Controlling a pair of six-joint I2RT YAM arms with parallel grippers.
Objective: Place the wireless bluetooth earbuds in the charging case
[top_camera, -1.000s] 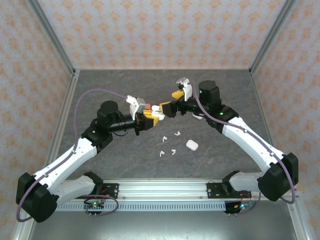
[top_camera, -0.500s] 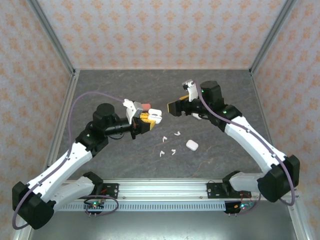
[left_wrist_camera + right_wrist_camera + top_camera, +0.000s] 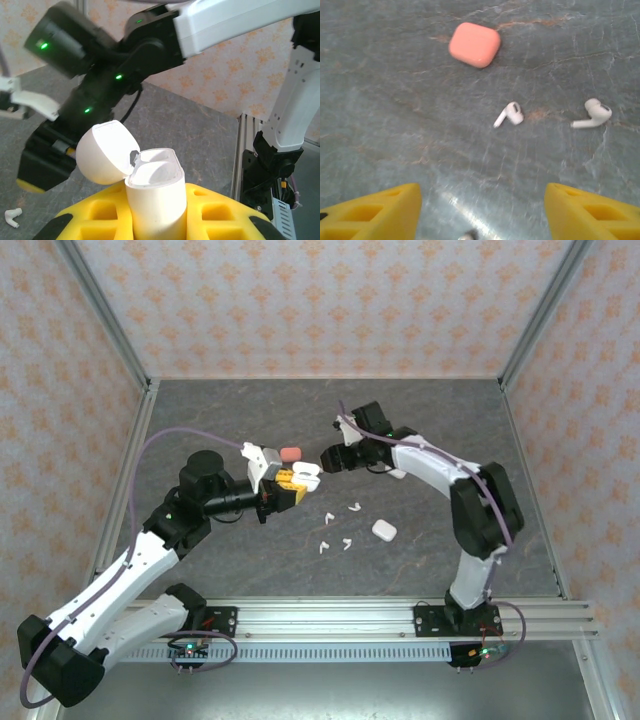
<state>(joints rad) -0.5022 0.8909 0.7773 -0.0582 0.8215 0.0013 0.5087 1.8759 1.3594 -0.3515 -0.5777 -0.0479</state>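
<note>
Right gripper (image 3: 481,207) has backed off the case (image 3: 152,195), jaws wide and empty. Left gripper (image 3: 288,483) clamps the open case. Earbuds (image 3: 510,114) ahead need picking.

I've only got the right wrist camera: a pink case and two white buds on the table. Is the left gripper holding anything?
Observer: Yes, the left gripper holds a white charging case, lid flipped open.
Operator: Where's that from my gripper?
Observer: In the top view, your right gripper sits just right of it, not touching.
Operator: Any other case?
Observer: A closed white case lies on the table, right of four loose earbuds.
</note>
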